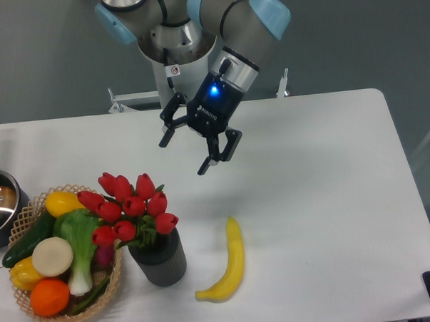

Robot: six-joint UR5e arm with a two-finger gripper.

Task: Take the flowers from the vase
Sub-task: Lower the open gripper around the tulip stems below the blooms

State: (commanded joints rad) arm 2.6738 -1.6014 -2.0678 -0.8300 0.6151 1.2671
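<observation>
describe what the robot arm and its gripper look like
The arm is silver-grey metal with light blue joint caps and a small round red-and-white sticker on the base. Its wrist ends in a silver ring. The gripper is black, with two black fingers and a glowing blue light on its body.
</observation>
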